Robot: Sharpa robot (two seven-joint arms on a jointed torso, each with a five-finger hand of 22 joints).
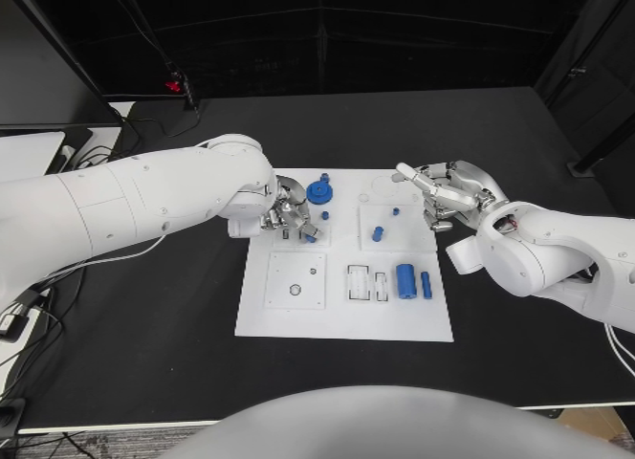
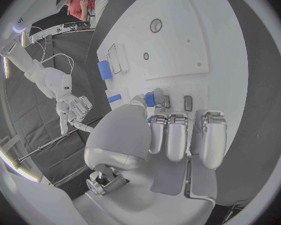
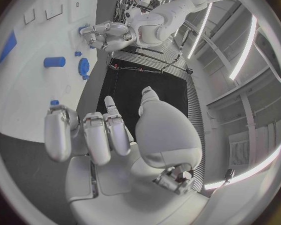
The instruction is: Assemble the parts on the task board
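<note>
Near slots: 2 blue parts (image 1: 414, 281) lie near the task board's (image 1: 342, 320) front right. The fatter one looks like a short hard tube. It looks light and smooth, so it may roll. Best to pinch it on its round sides, in the middle.
Small peg (image 1: 379, 232): it lies in the middle right of the board. It is tiny and could slip out of big fingers.
Left hand (image 1: 293, 215): its fingers are curled down by a small blue piece (image 2: 150, 99) at the far left of the board. I cannot tell if it holds it.
Right hand (image 1: 448, 196): it is at the far right edge, fingers apart, holding nothing.
Blue wheel (image 1: 322, 195): it is farthest. It looks hard. Grip its rim.
</note>
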